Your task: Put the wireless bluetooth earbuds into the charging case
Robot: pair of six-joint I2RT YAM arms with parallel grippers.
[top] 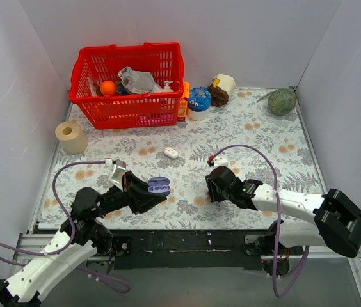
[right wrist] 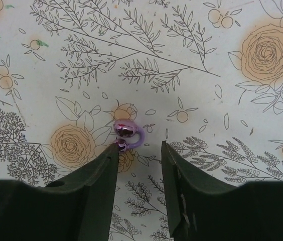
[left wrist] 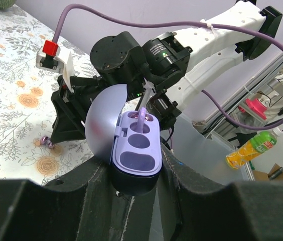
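- Left gripper (left wrist: 135, 166) was clamped on the charging case (left wrist: 137, 150), one finger on each long side, holding it off the table (top: 264, 147) with the open face turned up towards the wrist camera.
- Lid (left wrist: 101, 123) stood open on the left of the case. The wells were exposed, and something pale purple stuck out of the far one; can't tell if that was a bud.
- Case looked like a hard, smooth, rounded shell. Judged light and stiff, but liable to squirt out of a pinch, so a grip low across the flat sides suits it, well away from the hinge and lid.
- One earbud (right wrist: 126, 133) lay on the table just ahead of the right gripper (right wrist: 139, 146), touching the tip of its left finger (right wrist: 101, 170). No second bud clearly seen.
- Bud was glossy, tiny and curved. Probably very light and slippery, so it could roll or flick away if nudged; best pinched across the fat body, centred between the pads, with gentle force.
- Right gripper's fingers were spread apart, low over the table and holding nothing. The bud sat off-centre towards the left finger, not in the gap.
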